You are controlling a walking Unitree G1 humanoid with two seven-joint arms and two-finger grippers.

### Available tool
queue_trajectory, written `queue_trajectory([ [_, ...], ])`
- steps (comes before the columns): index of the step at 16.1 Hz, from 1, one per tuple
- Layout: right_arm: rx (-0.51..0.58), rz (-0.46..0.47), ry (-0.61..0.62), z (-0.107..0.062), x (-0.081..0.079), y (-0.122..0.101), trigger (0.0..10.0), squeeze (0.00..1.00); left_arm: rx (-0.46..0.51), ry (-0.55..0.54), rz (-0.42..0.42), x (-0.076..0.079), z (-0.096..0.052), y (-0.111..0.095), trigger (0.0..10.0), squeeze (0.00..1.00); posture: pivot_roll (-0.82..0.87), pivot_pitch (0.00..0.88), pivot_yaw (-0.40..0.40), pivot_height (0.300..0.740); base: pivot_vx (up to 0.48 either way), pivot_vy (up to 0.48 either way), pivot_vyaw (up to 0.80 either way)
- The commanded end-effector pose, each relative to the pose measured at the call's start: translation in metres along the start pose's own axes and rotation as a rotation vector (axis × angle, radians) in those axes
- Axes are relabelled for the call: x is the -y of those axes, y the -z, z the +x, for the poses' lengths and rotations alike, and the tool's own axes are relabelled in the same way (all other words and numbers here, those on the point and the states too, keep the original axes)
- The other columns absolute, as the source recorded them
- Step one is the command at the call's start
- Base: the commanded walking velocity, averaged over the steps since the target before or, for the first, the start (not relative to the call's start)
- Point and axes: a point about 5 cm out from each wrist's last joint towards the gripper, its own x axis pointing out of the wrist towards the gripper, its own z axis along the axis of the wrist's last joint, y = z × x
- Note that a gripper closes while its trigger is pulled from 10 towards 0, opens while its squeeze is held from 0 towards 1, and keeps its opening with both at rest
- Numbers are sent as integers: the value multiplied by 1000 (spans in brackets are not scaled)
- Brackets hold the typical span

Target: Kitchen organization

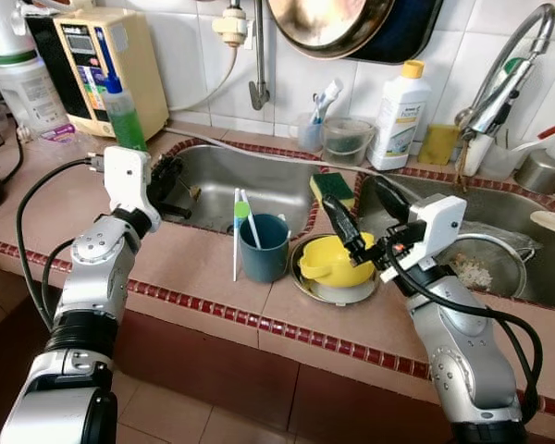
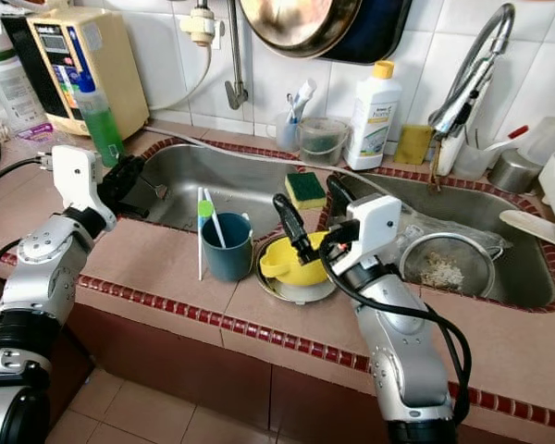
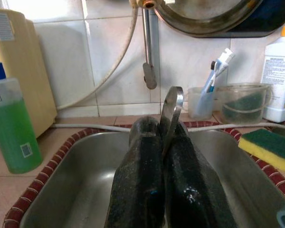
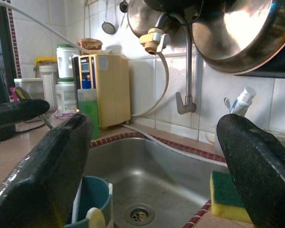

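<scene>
My left gripper hangs over the near left rim of the left sink. It is shut on a thin metal utensil whose rounded end sticks up between the fingers. My right gripper is open, its fingers spread wide just above a yellow bowl. That bowl sits in a metal dish on the tiled counter between the sinks. A blue cup holding white and green utensils stands left of the bowl. A yellow-green sponge lies behind the bowl.
A green soap bottle and a beige appliance stand at the back left. A white bottle, a clear tub and a toothbrush cup line the wall. A strainer sits in the right sink under the faucet.
</scene>
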Motion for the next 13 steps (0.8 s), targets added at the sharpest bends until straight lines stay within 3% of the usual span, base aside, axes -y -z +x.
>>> queue_trajectory([
  [1,27,-9,-20,3,-2,-8,10000,0,20,6,11,-1,2,-7,10000,0,-136,15,36,740,0,0,0],
  [8,28,-11,-33,4,-3,-8,10000,0,26,14,9,1,4,-8,10000,0,-139,5,36,740,0,0,0],
  [13,26,-11,-41,4,-4,-8,10000,0,28,23,7,3,4,-8,10000,0,-142,2,36,740,265,0,0],
])
